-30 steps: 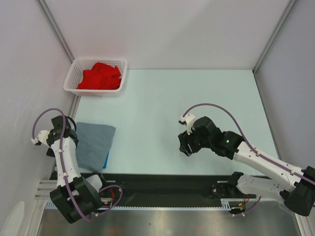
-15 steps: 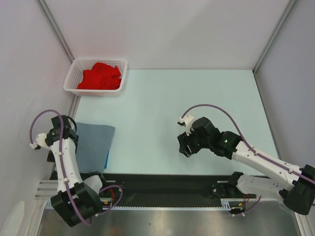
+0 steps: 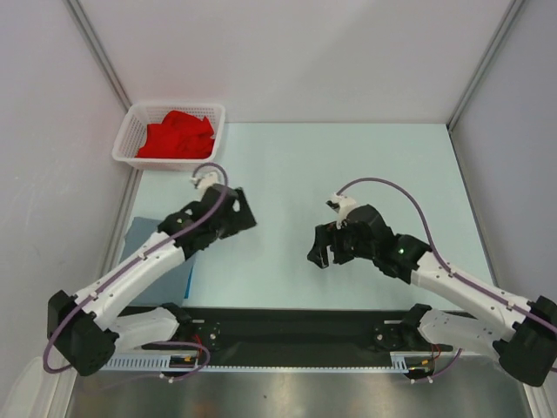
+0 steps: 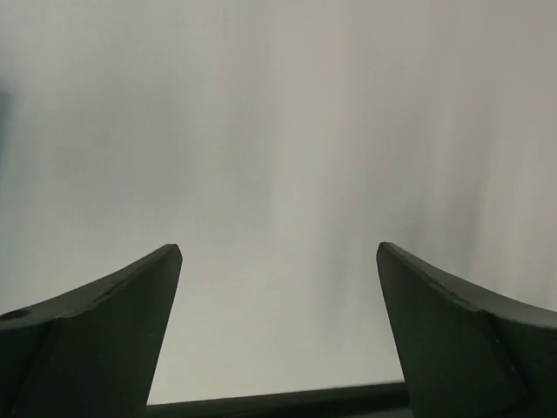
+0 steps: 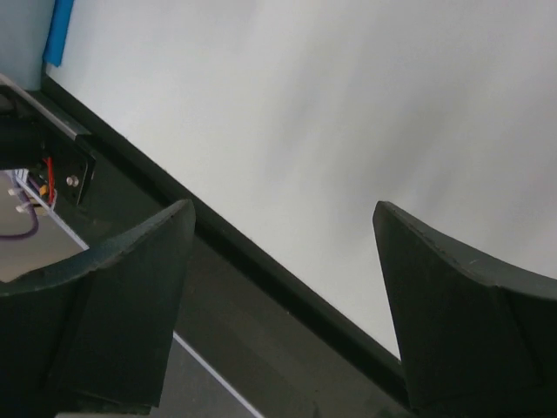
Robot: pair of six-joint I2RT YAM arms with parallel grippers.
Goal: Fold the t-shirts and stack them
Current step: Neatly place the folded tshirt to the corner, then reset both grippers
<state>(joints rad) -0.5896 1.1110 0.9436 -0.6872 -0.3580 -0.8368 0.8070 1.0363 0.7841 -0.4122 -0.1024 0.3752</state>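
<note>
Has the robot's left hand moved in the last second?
Yes. The left hand swung from the grey t-shirt's left side to its far right, nearer the white basket.

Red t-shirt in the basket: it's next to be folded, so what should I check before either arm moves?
1. Left end effector open, holding nothing: ok.
2. Right end effector open, holding nothing: ok.
3. Red t-shirt lies bunched in the basket, nothing on top of it: ok.
4. Grey t-shirt lies over the blue t-shirt at the table's near left: ok.
5. Neatness of that stack: cannot tell, the left arm covers part of it.
</note>
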